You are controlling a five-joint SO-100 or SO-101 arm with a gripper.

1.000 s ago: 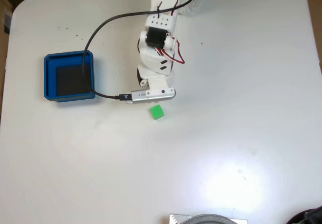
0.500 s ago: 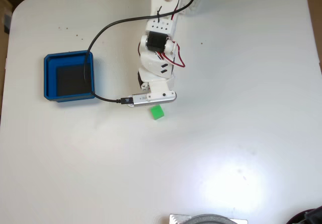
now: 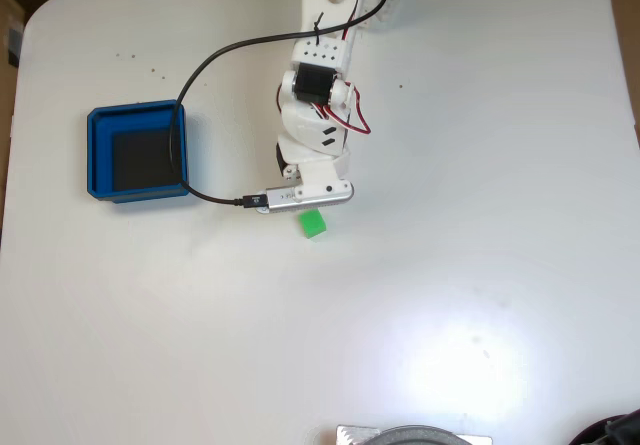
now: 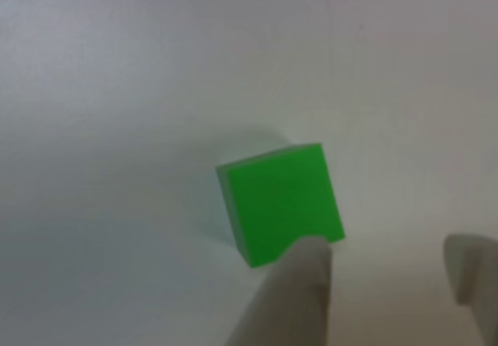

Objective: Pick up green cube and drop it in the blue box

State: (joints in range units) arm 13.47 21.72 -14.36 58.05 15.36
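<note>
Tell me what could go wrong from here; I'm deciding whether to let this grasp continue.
In the other view the small bright green cube sits left of the open gripper, with one fingertip overlapping its lower edge. Closing now may nudge it aside rather than grip it. The black cable crosses the shallow blue box and could snag during the drop.

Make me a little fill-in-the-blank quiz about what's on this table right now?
1. The cube is coloured ____.
2. The box has blue walls and a ____ floor.
3. In the fixed view, the box lies to the ____ of the cube.
4. The cube rests on the ____, with the gripper open.

Missing words: green; dark; left; table
</note>
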